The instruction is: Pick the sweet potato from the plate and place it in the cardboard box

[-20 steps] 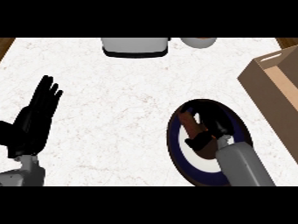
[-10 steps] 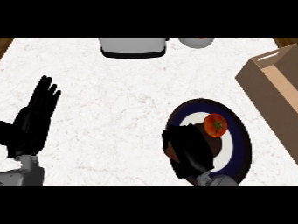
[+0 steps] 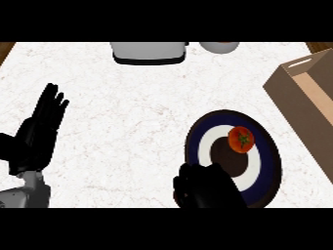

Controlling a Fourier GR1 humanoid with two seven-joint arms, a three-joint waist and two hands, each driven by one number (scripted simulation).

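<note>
Step in hand, by my read: the carry, sweet potato already picked. A tomato (image 3: 241, 139) lay on the plate (image 3: 270, 156), upper right of its white centre. The tomato looked orange-red and roundish, with a green mark on top. Right hand (image 3: 206, 189) sat over the plate's lower-left rim, closed round the potato. Left hand (image 3: 40, 128) rested open at frame left. Next move, I judged: carry the potato to the cardboard box (image 3: 293, 110) at the right edge.

Kitchen: white marbled counter (image 3: 140, 107), plate (image 3: 269, 161), grey appliance (image 3: 149, 51) at back, possibly toaster.
</note>
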